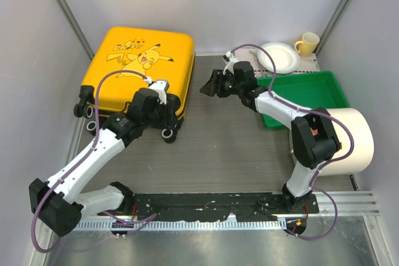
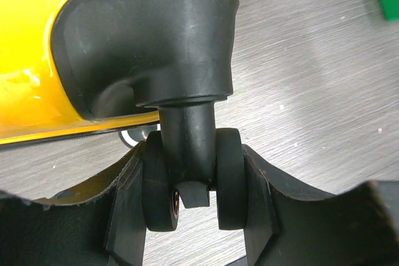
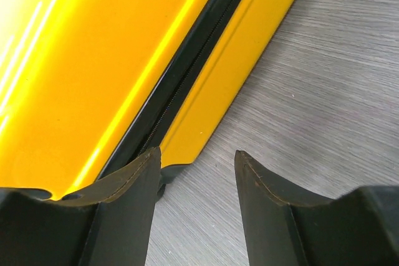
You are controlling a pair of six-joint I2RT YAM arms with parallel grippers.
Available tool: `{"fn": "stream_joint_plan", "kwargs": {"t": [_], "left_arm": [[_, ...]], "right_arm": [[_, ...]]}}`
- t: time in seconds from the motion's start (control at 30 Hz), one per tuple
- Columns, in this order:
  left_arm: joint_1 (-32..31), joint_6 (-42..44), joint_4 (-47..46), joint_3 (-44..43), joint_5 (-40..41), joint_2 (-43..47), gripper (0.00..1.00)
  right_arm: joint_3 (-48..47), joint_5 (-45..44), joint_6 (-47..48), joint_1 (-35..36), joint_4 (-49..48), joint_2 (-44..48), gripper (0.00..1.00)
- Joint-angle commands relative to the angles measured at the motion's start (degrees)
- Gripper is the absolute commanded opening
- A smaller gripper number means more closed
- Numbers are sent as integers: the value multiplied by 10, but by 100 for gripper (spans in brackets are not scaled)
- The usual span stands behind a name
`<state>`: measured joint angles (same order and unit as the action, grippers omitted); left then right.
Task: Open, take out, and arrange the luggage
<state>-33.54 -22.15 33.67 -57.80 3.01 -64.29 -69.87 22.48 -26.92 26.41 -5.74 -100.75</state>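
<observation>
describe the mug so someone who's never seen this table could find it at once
Start at the green tray on the right. Just beyond its far rim lies a white plate, and the mug stands right of that plate, in the far right corner. It is pale yellow, upright, with a handle, unlike the flat white plate.

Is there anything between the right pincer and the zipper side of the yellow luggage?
Nothing visible does. The right pincer stands open close beside the luggage, and only bare table shows in the gap.

Small lettering (image 1: 126, 46) on luggage (image 1: 174, 66) lid — above the cartoon (image 1: 144, 59), too blurred to read
</observation>
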Motion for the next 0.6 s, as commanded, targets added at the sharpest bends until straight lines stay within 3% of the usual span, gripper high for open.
{"fn": "stream_joint_plan", "kwargs": {"t": [0.0, 0.1, 0.27, 0.57], "left_arm": [[-1, 5, -52, -57, -85, 57, 0], [1, 17, -55, -57, -96, 83, 0], [15, 30, -54, -71, -99, 108, 0], [31, 51, -61, -87, -98, 134, 0]], "right_arm": [[-17, 15, 13, 8, -49, 6, 56], [-23, 13, 12, 16, -67, -1, 53], [-38, 11, 8, 27, -94, -30, 38], [-125, 22, -46, 79, -168, -86, 34]]}}
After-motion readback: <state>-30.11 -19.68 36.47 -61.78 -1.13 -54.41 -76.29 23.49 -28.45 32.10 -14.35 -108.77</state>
